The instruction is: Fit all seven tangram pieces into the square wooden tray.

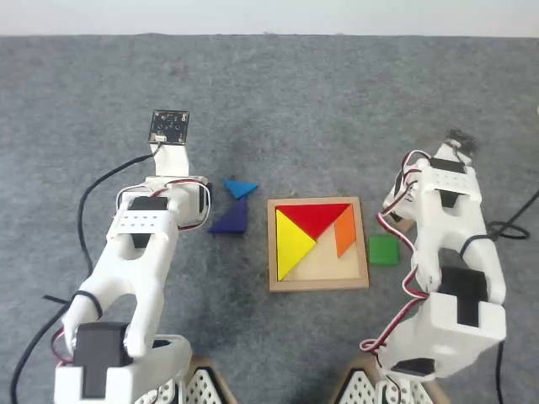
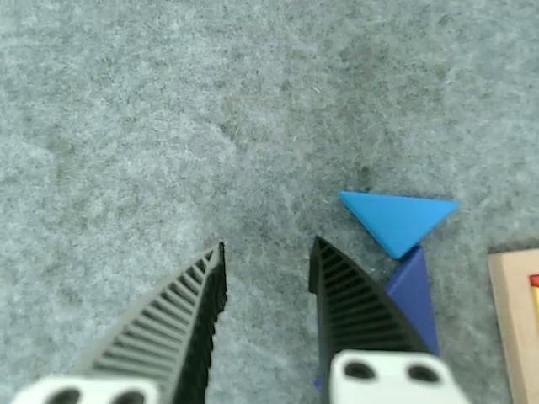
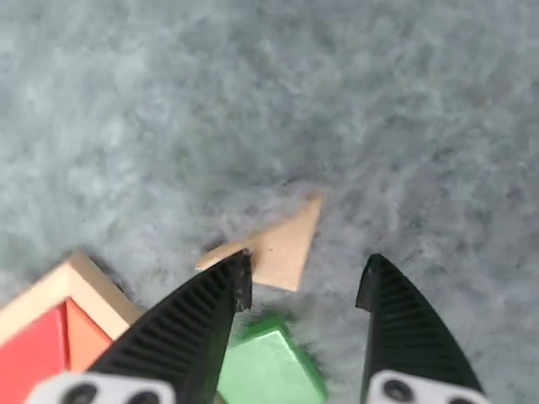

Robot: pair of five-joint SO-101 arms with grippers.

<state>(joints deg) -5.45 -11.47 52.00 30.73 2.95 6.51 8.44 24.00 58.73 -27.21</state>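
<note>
Now right gripper (image 3: 309, 259) spread above tan triangle (image 3: 282, 244), just right of tray (image 1: 318, 286). I'd centre, drop straight, pinch its flat edges. Left gripper (image 2: 268, 246) spread, empty, left of tray near light blue triangle (image 2: 396, 219).

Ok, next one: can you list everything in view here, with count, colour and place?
wooden tray: one, pale wood, mid-mat between the arms
red triangle: one, red, in the tray, far edge
yellow triangle: one, yellow, in the tray, left-arm side
orange parallelogram: one, orange, in the tray, right-arm side
light blue triangle: one, light blue, on the mat outside the tray, left-arm side
dark blue triangle: one, dark blue, beside the light blue one
green square: one, green, on the mat by the tray's right-arm side
tan triangle: one, tan, on the mat by the green square
mat: one, grey, under everything
left claw: one, black, open over bare mat
right claw: one, black, open over the tan triangle
</note>
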